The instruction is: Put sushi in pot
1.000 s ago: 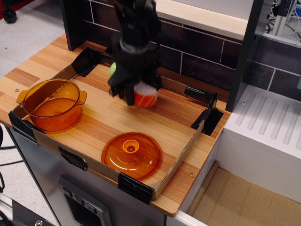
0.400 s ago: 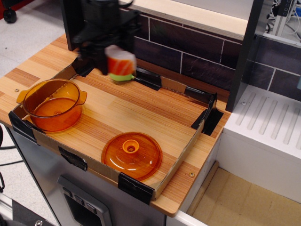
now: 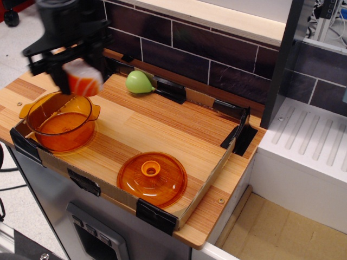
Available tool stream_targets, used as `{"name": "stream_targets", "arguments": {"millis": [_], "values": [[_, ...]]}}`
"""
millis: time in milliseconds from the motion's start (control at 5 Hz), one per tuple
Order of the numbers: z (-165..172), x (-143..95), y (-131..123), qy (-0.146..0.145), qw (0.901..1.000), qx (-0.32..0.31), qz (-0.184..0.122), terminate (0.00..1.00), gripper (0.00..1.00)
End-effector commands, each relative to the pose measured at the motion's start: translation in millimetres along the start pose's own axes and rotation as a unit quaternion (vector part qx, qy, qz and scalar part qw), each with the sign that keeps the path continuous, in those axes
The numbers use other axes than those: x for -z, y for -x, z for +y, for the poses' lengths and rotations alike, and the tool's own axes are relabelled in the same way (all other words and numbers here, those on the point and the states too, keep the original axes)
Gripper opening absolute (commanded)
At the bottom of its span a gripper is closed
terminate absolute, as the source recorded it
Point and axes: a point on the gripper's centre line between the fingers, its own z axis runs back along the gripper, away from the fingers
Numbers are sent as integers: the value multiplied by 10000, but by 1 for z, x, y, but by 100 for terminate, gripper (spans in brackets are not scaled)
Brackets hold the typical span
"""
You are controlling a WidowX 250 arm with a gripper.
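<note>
Sushi [image 3: 84, 81] clamped in pincer [image 3: 81, 82], airborne at far left of table [image 3: 162, 130], poised just above far rim of pot [image 3: 59, 120]; pot opening directly below and slightly nearer.

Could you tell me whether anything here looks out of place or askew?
Nothing stands out. The translucent amber pot sits upright, its flat orange lid lies flat, and the end effector holds the small orange-and-white sushi piece above it.
</note>
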Motion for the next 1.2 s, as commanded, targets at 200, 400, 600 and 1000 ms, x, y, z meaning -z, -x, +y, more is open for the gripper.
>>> {"name": "stream_targets", "arguments": {"millis": [200, 400, 600, 1000], "values": [[23, 16, -32, -19, 9978, 108, -658, 0, 0], [26, 27, -32, -233, 9960, 228, -826, 0, 100], [24, 26, -32, -240, 9959, 249, -834, 0, 100], [8, -21, -15, 136, 9977, 125, -648, 0, 100]]}}
